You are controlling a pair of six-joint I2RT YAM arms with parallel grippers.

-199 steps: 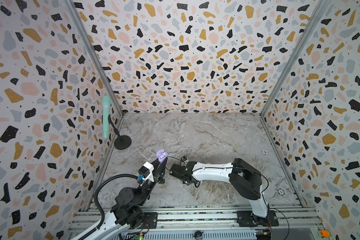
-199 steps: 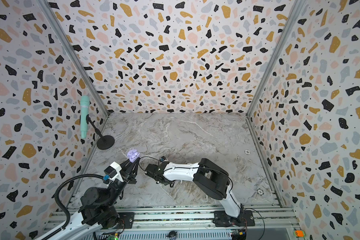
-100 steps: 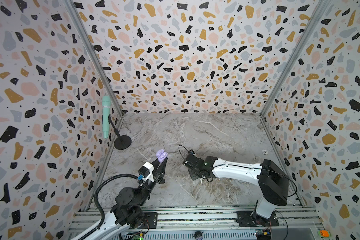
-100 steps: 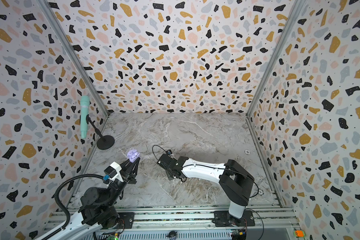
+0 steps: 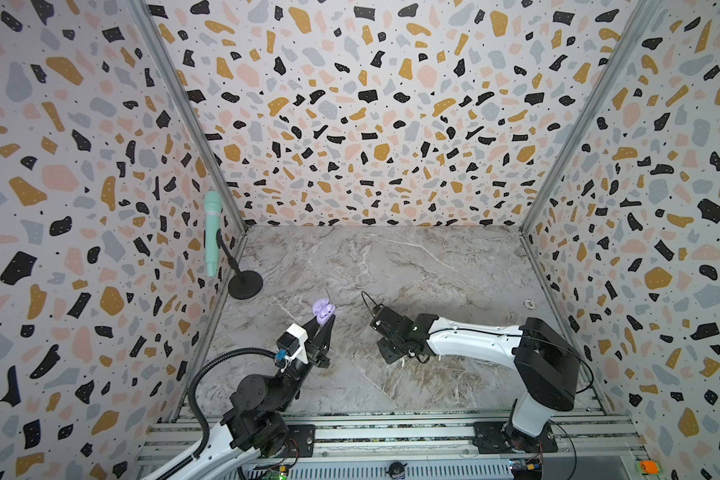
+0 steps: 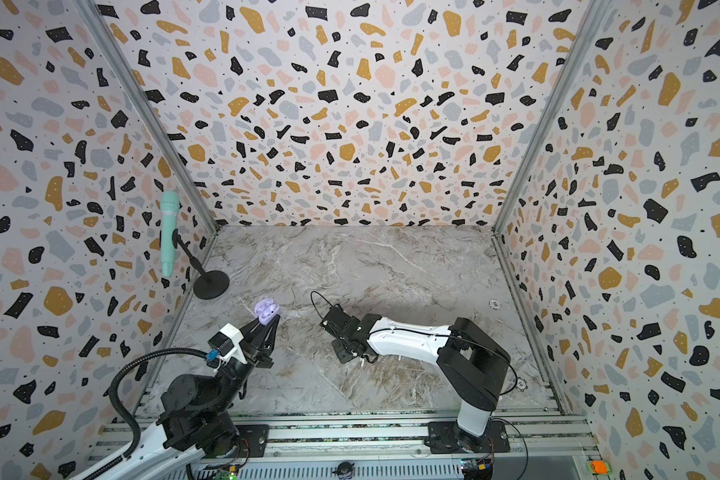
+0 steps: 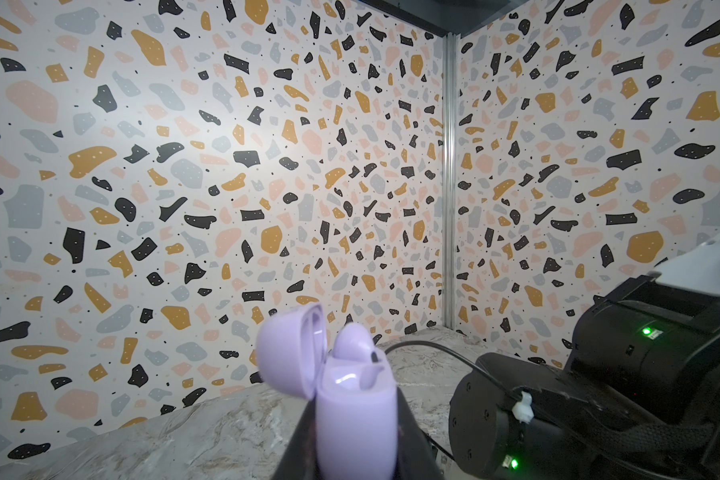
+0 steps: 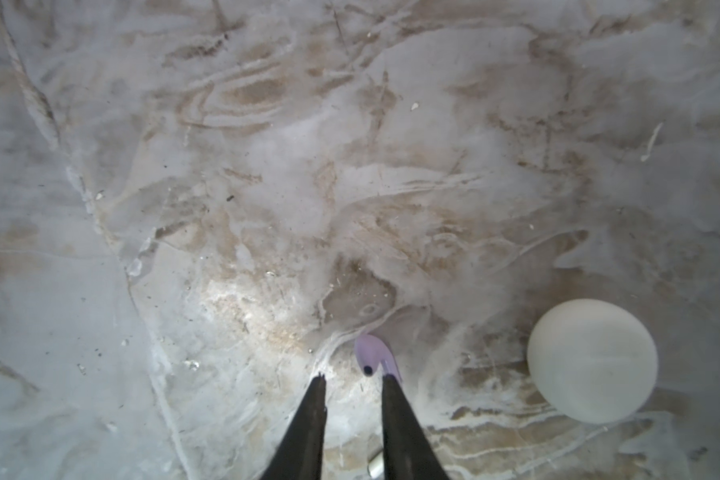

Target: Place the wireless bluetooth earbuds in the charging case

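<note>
My left gripper is shut on the lavender charging case and holds it upright above the floor at the left. The case's lid is open and one lavender earbud sits in it. The case shows in both top views. My right gripper points down at the marble floor, its jaws a little apart with nothing between them. A second lavender earbud lies on the floor against the tip of one finger. In both top views the right gripper's fingers are hidden under its body.
A round white case, shut, lies on the floor beside the right gripper. A mint microphone on a black stand is at the left wall. Terrazzo walls enclose the marble floor; a metal rail runs along the front.
The right arm has drawn away from the held case toward the right and risen a little over the floor, its jaws narrowing. The left gripper and case have stayed put.
</note>
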